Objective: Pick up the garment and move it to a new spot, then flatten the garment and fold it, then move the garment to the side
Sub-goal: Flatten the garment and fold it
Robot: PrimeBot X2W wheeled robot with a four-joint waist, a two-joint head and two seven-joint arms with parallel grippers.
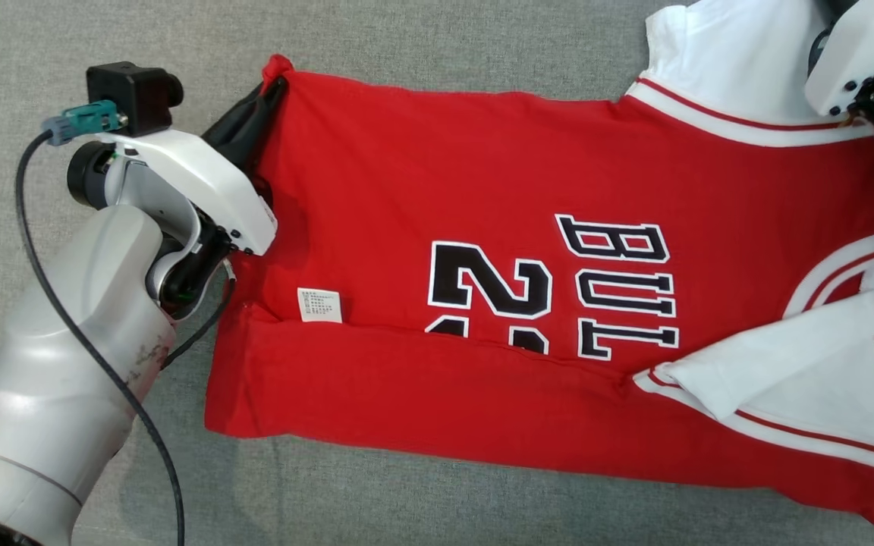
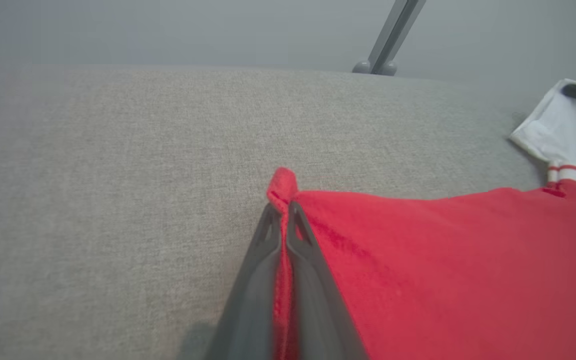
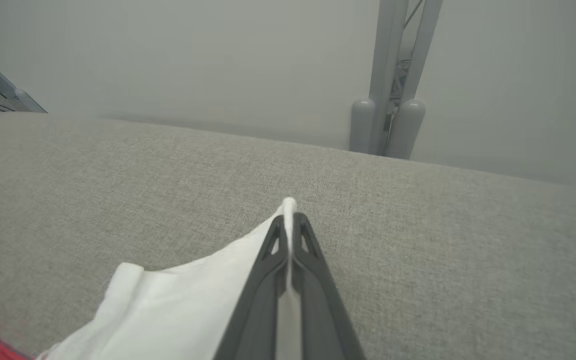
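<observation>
- The jersey's (image 1: 482, 189) lower edge is lying doubled up over itself, hiding part of the number (image 1: 490, 284) and whatever follows "BUL" in the lettering (image 1: 619, 288)
- One jersey is lying spread across the grey woven counter (image 1: 407, 30), showing two white sleeves (image 1: 725, 68) with red stripes and one small white label (image 1: 319, 305)
- The left hand (image 1: 274, 83) is pinching the soft red corner, fingers together on the cloth
- The right hand (image 3: 290, 220) is clamping the far white sleeve's edge; its fingers are being cut off in the head view

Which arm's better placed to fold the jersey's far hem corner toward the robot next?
Left, probably. The left gripper is shut on the jersey's far hem corner. The right gripper is pinching the white sleeve at the other end.
</observation>
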